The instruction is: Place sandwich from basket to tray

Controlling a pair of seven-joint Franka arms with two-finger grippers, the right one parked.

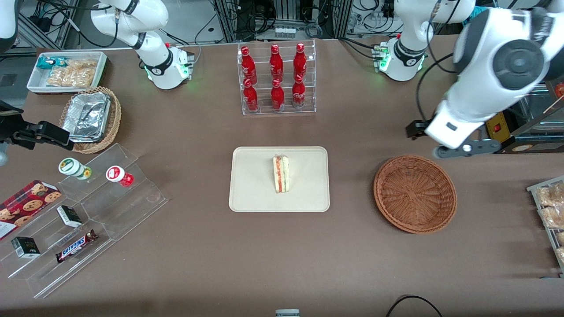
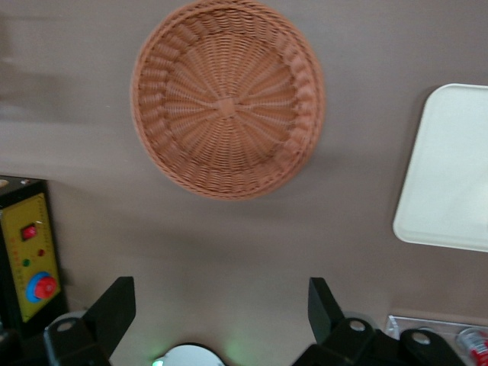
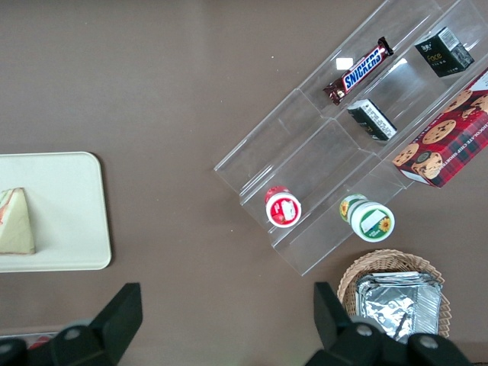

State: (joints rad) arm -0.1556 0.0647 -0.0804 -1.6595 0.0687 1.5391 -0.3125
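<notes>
I see the sandwich (image 1: 281,174) lying mid-tray (image 1: 251,193), so the placing looks done. The basket (image 1: 415,193) sits empty toward my working arm's table edge. My gripper (image 2: 221,313) hangs beside it, jaws spread, holding nothing.
</notes>
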